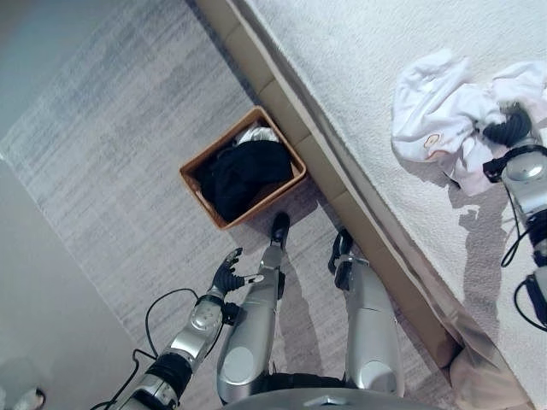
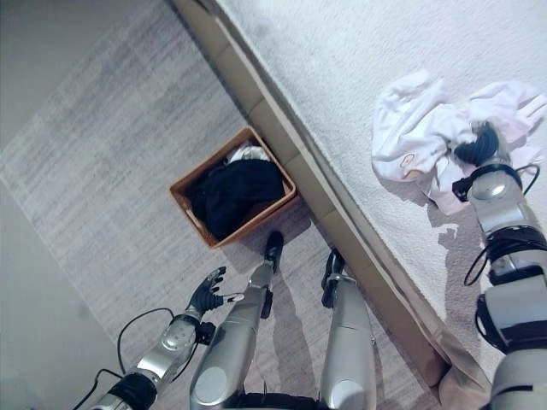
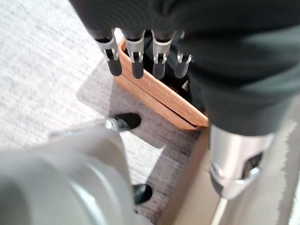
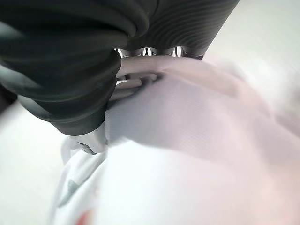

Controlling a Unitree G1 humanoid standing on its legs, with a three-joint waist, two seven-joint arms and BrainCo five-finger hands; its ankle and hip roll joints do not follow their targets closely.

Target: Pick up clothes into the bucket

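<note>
White garment (image 1: 436, 115) on bed (image 1: 359, 77): soft, light, floppy; take a bunched fold. Right robot hand (image 2: 479, 143) buried in it, grip unreadable. Left robot hand (image 1: 227, 275) open.

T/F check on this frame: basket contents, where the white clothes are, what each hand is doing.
1. The basket on the floor is empty. False: dark clothing lies in it.
2. The white clothes lie on the bed. True.
3. The right hand is at the white clothes. True.
4. The left hand holds a garment. False: it is open, holding nothing, above the floor.
5. The basket stands on the bed. False: it stands on the floor beside it.
</note>
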